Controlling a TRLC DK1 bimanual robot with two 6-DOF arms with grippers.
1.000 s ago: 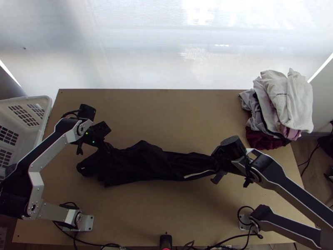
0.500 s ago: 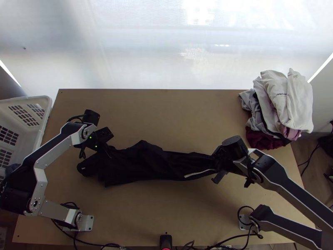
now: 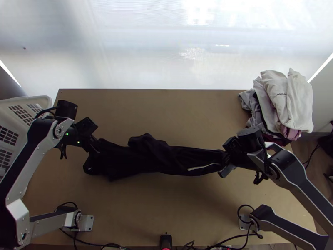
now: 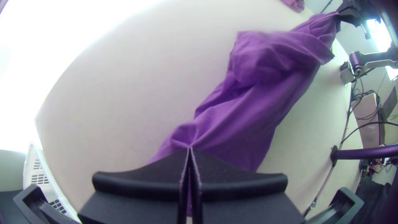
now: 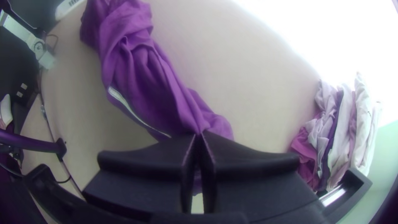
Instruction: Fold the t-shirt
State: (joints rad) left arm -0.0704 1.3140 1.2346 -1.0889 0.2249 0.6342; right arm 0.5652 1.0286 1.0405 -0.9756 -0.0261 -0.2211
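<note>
In the top view the dark t-shirt hangs bunched lengthwise between the two grippers, a white stripe near its right end. My left gripper has its left end, my right gripper its right end. The left wrist view gives the shirt as purple, pinched between the closed fingertips of the left gripper. The right wrist view has the right gripper shut on gathered cloth of the shirt. How the layers lie inside the bunch cannot be told.
A pile of clothes lies at the table's far right corner. The white basket stands beyond the left edge. Bare wood of the table shows behind and in front of the shirt.
My left gripper came nearer the shirt, then moved left, now holding its end. My right gripper shifted right and slightly away from the near edge. The shirt is drawn out longer between them.
</note>
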